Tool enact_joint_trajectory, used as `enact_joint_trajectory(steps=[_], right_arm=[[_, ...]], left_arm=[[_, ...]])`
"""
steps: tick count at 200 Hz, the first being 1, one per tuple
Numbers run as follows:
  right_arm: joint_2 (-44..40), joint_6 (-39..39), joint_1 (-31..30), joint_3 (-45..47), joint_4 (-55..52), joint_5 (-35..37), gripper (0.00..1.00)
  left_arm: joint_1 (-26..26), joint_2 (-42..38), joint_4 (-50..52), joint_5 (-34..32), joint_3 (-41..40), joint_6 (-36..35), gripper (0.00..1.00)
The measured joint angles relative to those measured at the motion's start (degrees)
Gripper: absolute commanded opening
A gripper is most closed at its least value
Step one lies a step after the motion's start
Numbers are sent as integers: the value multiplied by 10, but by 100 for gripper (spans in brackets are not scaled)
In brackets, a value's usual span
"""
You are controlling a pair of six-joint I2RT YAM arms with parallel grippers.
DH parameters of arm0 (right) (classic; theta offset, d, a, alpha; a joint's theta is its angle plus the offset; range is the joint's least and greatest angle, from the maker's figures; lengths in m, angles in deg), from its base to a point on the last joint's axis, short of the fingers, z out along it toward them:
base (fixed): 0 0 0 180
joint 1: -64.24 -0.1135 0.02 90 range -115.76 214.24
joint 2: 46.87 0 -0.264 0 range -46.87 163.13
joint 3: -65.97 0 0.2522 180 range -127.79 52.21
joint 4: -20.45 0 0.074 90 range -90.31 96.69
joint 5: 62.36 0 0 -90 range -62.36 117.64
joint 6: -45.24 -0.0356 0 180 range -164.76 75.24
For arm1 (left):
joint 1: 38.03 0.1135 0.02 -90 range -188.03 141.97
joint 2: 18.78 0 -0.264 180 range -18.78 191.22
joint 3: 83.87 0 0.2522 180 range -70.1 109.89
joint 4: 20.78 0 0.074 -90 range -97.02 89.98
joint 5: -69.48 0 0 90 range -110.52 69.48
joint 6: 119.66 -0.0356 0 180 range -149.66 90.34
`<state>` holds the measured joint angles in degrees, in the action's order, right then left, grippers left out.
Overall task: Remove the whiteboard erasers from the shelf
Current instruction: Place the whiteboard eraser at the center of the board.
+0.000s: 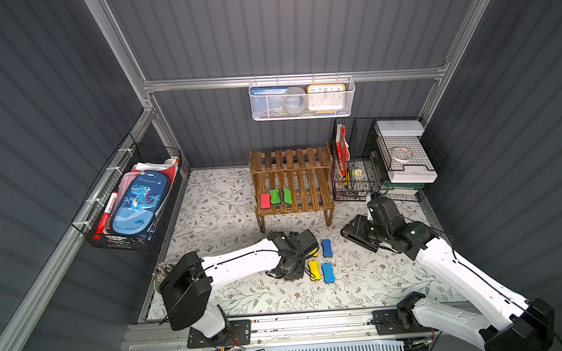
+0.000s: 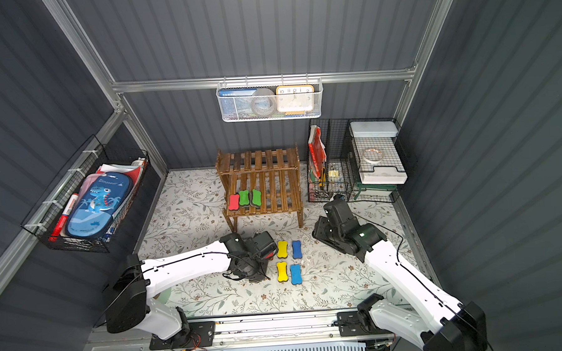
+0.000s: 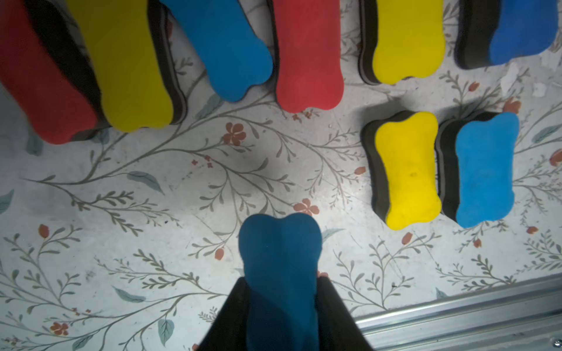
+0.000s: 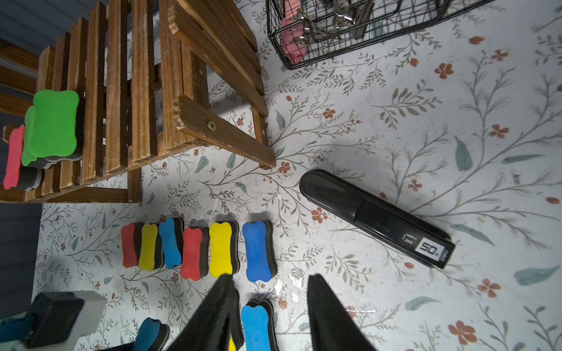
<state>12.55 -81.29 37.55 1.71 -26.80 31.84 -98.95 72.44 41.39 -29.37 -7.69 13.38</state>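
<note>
The brown slatted shelf [image 1: 291, 182] [image 4: 137, 91] carries a red eraser [image 1: 265, 200] and two green erasers [image 1: 275, 196] [image 1: 286, 196] on its lower tier. Several erasers lie in a row on the floral table [image 4: 197, 249] in front of it, with a yellow one [image 3: 407, 170] and a blue one [image 3: 486, 170] nearer. My left gripper [image 3: 281, 279] is shut on a dark blue eraser [image 3: 279, 258], held just above the table beside that row. My right gripper [image 4: 270, 276] is open above the table; a light blue eraser [image 4: 255, 328] lies on the table beneath the gap, untouched.
A black stapler [image 4: 374, 218] lies on the table right of the erasers. The black wire-grid organiser [image 1: 370, 159] stands right of the shelf. A white mesh basket [image 1: 302, 98] hangs on the back wall, a black wire basket [image 1: 137, 202] on the left wall. A metal rail [image 3: 456, 316] runs along the front.
</note>
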Motion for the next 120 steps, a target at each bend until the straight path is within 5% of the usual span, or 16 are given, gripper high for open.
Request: enact_joint_trajectory(steps=[120], right_arm=[[0,15,24,-20,-17,0,46]], left_arm=[[-3,101,-48,4,30,0,33]])
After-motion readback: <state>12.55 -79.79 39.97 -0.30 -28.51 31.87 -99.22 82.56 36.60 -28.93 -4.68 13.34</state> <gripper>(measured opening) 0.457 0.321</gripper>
